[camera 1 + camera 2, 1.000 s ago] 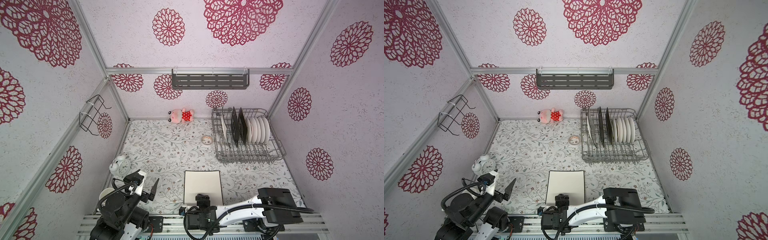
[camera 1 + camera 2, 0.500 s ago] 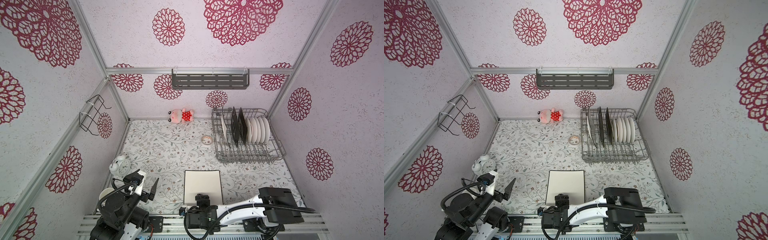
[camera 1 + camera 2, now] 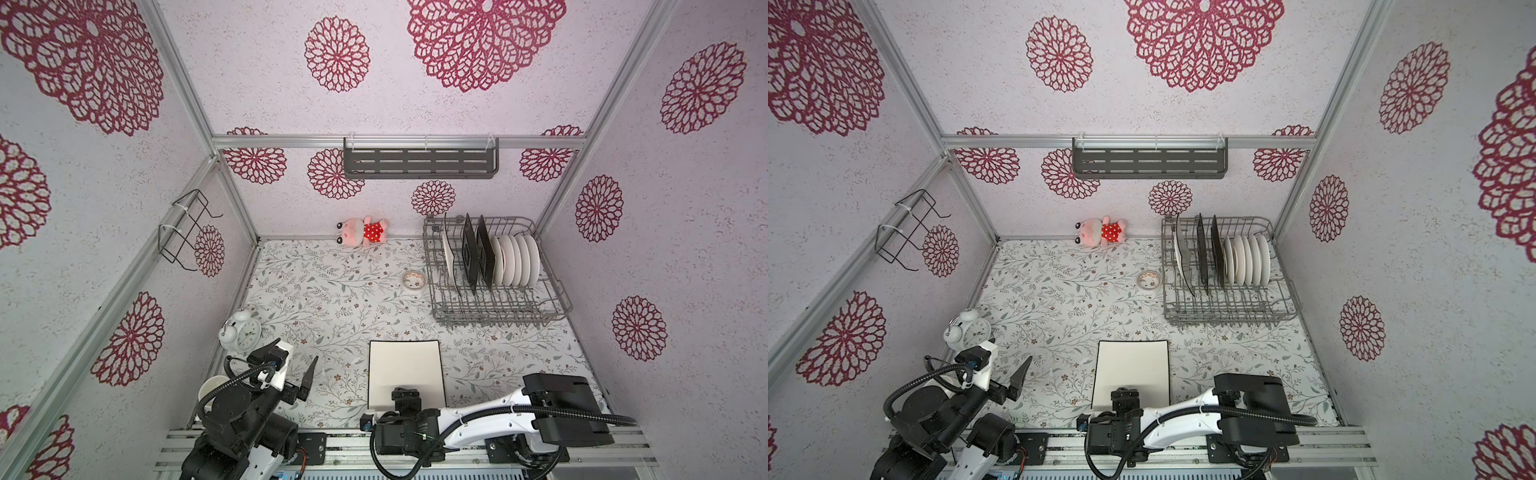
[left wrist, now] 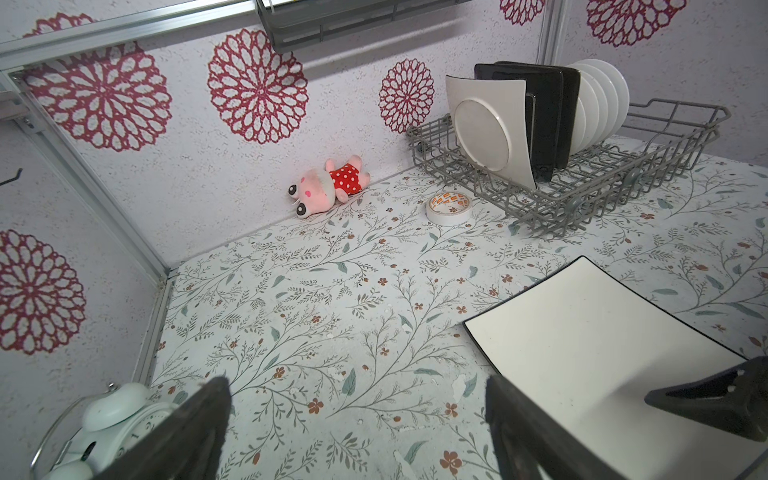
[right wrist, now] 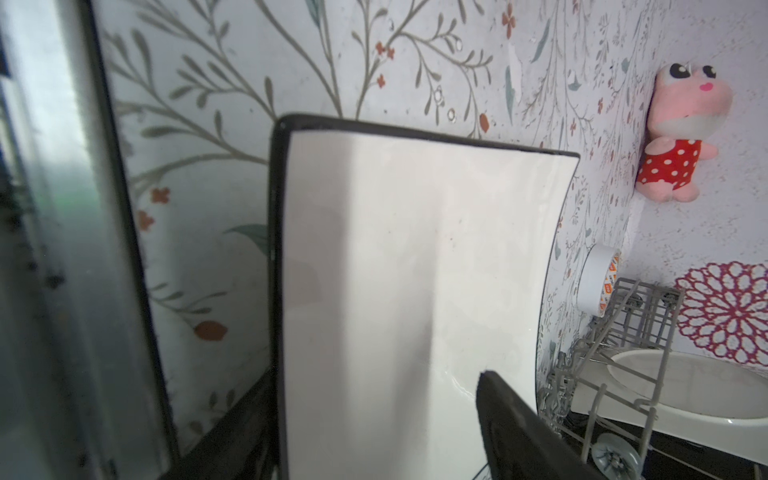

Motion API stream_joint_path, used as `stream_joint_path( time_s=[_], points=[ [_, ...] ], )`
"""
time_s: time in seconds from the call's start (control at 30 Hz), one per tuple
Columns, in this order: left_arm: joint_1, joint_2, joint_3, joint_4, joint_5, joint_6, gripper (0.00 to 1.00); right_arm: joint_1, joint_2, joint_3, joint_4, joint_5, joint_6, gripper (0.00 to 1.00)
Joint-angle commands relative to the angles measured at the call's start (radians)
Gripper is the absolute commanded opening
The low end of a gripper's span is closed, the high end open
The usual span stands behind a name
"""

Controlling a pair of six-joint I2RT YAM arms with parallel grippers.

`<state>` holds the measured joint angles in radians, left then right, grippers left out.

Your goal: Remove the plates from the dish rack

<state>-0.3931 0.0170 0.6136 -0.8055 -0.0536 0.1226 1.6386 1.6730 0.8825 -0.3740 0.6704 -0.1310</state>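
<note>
Lying flat on the table (image 3: pixel 332 291), near and central, the white dark-rimmed plate (image 3: pixel 405 365) sat at the right gripper (image 3: pixel 406 394), whose jaws stood apart: one finger over the plate, one off its near edge. The left gripper (image 4: pixel 355 384) gaped empty to its left. More plates (image 3: pixel 511 259) stood in the dish rack (image 3: pixel 555 291), far right.

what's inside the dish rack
The dish rack holds one white square plate, two black square plates and a row of round white plates; these overlap, so their faces and count are hidden.

Wide-spread claw (image 4: pixel 355 384) beside flat dark-rimmed plate (image 4: pixel 582 345)
</note>
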Motion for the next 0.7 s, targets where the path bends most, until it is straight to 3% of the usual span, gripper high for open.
stream_joint_path(
  time_s=[0.0, 0.1, 0.3, 0.67],
  points=[
    [-0.008, -0.014, -0.008, 0.025, 0.006, 0.013, 0.97, -0.008, 0.018, -0.048, -0.094, -0.102, -0.016, 0.77],
    [-0.008, -0.014, -0.008, 0.024, 0.006, 0.014, 0.97, -0.009, 0.015, -0.045, -0.094, -0.107, -0.009, 0.8],
    [-0.01, -0.014, -0.007, 0.024, 0.009, 0.015, 0.97, -0.011, -0.003, -0.063, -0.086, -0.164, -0.003, 0.99],
    [-0.01, -0.014, -0.006, 0.021, 0.011, 0.015, 0.97, -0.023, -0.086, -0.072, -0.115, -0.236, -0.01, 0.99]
  ],
)
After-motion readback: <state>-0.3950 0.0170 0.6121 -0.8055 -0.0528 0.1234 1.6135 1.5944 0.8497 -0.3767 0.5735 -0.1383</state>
